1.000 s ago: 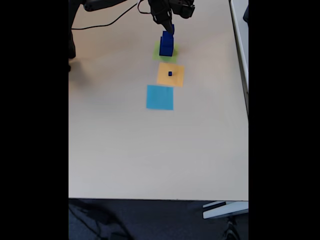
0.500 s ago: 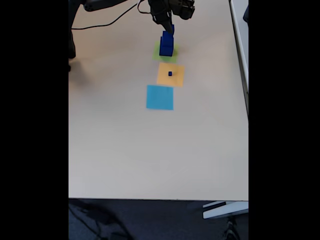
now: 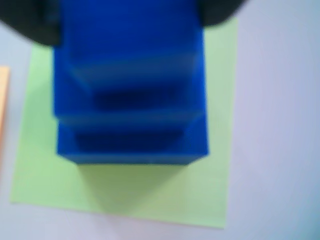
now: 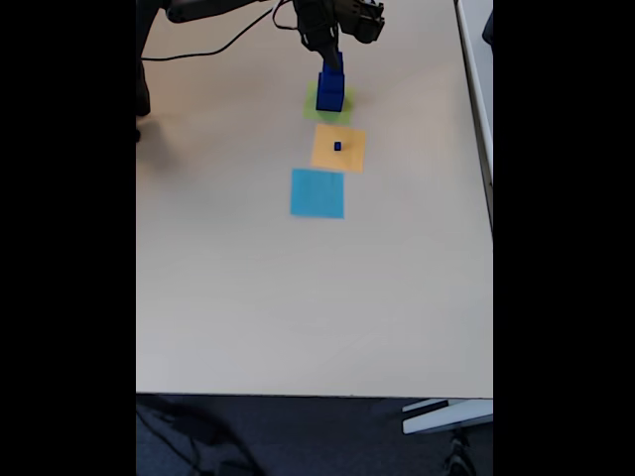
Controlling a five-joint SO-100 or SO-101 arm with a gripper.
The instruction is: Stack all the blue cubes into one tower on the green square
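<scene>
Your blue cubes stand as a stepped tower on the green square, near the far edge of the worktop in the fixed view. In the wrist view the tower shows three tiers, widest at the bottom, all blurred, and the green square spreads out around its base on every visible side. Your arm's fingers sit right at the top of the tower in the fixed view; whether they are clamped on the top cube or have let go, you cannot tell from either view. The tiny cube sits alone near the middle of the orange square, just beside the green one. The light-blue square lies next in the row, nearer the camera. A black cable trails across the far left of the worktop.
</scene>
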